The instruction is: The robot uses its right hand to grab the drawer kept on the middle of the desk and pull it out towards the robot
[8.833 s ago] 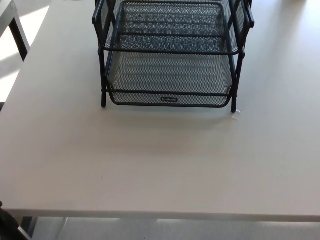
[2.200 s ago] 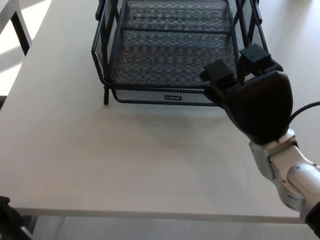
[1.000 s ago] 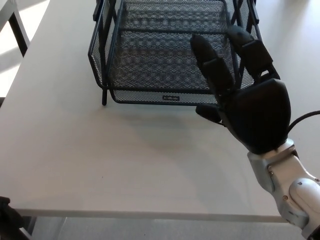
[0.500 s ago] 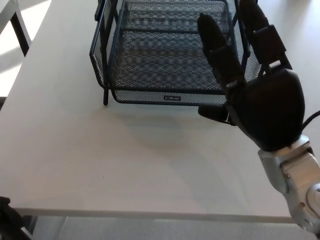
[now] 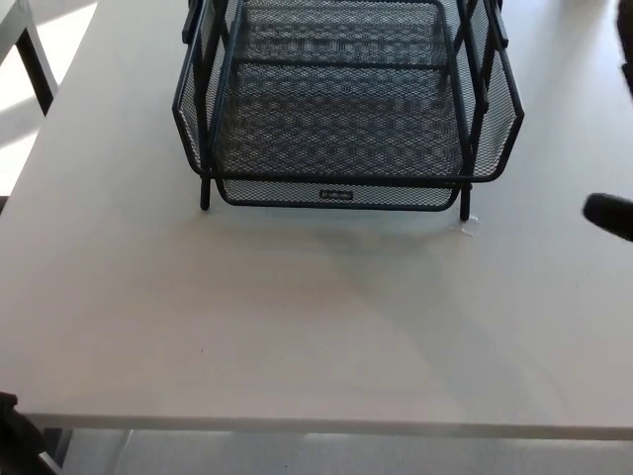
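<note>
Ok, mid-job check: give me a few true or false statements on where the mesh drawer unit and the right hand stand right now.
1. The black mesh drawer unit stands on the white desk. True.
2. The right hand grips the front rim of the upper drawer. False: only a dark tip of it shows at the picture's right edge, apart from the unit.
3. The left hand rests on the desk. False: part of it shows at the picture's bottom left corner, off the desk.
4. A small label sits on the front of the lower tray. True.
5. Papers fill the upper drawer. False: only bare mesh shows in it.
</note>
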`<state>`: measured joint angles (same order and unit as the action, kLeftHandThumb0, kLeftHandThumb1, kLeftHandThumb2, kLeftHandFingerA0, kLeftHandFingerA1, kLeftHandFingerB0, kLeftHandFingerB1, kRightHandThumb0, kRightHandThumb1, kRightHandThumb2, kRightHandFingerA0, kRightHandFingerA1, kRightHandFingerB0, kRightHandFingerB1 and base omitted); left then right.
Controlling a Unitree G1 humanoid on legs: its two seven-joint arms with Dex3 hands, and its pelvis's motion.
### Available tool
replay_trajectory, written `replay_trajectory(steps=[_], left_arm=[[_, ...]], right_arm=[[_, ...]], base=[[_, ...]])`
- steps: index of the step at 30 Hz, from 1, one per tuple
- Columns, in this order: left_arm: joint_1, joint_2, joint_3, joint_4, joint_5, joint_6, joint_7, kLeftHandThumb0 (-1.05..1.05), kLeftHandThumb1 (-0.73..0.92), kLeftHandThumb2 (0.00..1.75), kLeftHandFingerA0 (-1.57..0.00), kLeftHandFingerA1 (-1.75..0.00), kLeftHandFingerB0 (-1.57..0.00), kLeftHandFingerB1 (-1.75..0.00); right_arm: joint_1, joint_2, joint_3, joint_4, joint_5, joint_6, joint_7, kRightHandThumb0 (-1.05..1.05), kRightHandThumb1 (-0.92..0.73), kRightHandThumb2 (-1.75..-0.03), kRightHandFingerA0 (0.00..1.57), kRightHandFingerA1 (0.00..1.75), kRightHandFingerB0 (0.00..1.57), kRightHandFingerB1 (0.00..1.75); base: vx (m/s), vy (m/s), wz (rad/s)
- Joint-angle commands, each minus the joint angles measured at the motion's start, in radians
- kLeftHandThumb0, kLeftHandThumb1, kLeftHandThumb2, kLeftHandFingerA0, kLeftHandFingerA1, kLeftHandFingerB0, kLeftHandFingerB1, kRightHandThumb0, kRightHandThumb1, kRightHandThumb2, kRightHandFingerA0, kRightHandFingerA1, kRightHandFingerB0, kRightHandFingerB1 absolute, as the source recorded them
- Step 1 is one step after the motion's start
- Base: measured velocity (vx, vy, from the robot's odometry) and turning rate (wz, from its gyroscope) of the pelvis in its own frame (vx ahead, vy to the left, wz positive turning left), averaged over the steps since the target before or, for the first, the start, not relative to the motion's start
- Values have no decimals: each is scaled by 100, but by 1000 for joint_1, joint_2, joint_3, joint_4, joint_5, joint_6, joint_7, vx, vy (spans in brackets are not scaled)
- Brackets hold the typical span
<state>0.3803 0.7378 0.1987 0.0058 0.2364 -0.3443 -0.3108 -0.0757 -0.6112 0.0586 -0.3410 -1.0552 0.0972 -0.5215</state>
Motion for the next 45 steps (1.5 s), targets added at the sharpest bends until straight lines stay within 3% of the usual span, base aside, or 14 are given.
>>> replay_trajectory(steps=[1, 13, 16, 17, 18, 23, 24, 26, 27, 28, 31, 32, 33, 45], left_arm=[[11, 16, 18, 25, 3, -30, -4, -32, 54, 56, -78, -87, -79, -59], [3, 13, 13, 31, 7, -25, -2, -33, 54, 56, -80, -88, -80, -60], [8, 9, 12, 28, 6, -23, -1, -33, 54, 56, -79, -88, -80, -60], [9, 7, 13, 25, 7, -22, 1, -34, 54, 56, -80, -89, -81, -60], [8, 6, 12, 28, 6, -21, 2, -34, 54, 56, -80, -89, -80, -60], [8, 15, 12, 26, 17, -22, 1, -33, 55, 56, -78, -87, -78, -60], [4, 13, 14, 27, 7, -18, -4, -32, 54, 56, -78, -88, -79, -59], [4, 10, 15, 26, 2, -18, -4, -32, 54, 56, -78, -88, -79, -59], [2, 9, 14, 29, 1, -19, -3, -31, 53, 56, -81, -88, -80, -60], [0, 9, 13, 31, 2, -21, -2, -32, 54, 56, -80, -88, -80, -59], [-7, 14, 10, 28, 10, -14, -3, -32, 54, 56, -79, -88, -79, -59], [-7, 15, 10, 26, 11, -14, -4, -32, 54, 56, -80, -89, -80, -59], [-4, 20, 11, 19, 19, -11, -5, -33, 55, 56, -79, -87, -79, -58], [6, 14, 6, 9, 25, 2, -7, -33, 54, 56, -79, -88, -79, -59]], right_arm=[[244, -73, -381, -95, 238, -73, 112, -97, -53, -88, 0, 0, 3, 18], [369, -110, -585, 516, 263, -220, -201, -96, -73, -114, 0, 14, 12, 29], [380, -96, -588, 597, 288, -147, -99, -96, -61, -104, 7, 22, 3, 32], [377, -100, -580, 644, 275, -139, -120, -95, -72, -61, 0, 50, 3, 40], [373, -95, -578, 684, 296, -131, -84, -88, -53, -97, 3, 44, 1, 44], [368, -110, -529, 854, 309, -135, -26, -89, -55, -96, 2, 46, 8, 45], [347, -96, -511, 906, 309, -140, -43, -41, -24, -92, 5, 57, 0, 49], [334, -86, -503, 947, 325, -173, -58, -41, -24, -92, 5, 57, 0, 49], [317, -82, -491, 985, 320, -177, -76, -91, -67, -62, 4, 54, 20, 36], [294, -74, -473, 1037, 313, -180, -98, -41, -24, -93, 4, 56, 0, 49], [272, -39, -465, 1085, 345, -224, -116, -84, -49, -89, 6, 52, 19, 44], [271, -35, -456, 1092, 341, -228, -127, -86, -63, -61, 8, 52, 27, 33], [263, -16, -425, 1110, 325, -211, -109, -86, -52, -93, 6, 51, 17, 44], [148, 68, -260, 1359, 384, -230, -69, -84, -51, -89, 8, 58, 16, 42]], base=[[0, 0, 0], [0, 0, 0], [0, 0, 0], [0, 0, 0], [0, 0, 0], [0, 0, 0], [0, 0, 0], [0, 0, 0], [0, 0, 0], [0, 0, 0], [0, 0, 0], [0, 0, 0], [0, 0, 0], [0, 0, 0]])
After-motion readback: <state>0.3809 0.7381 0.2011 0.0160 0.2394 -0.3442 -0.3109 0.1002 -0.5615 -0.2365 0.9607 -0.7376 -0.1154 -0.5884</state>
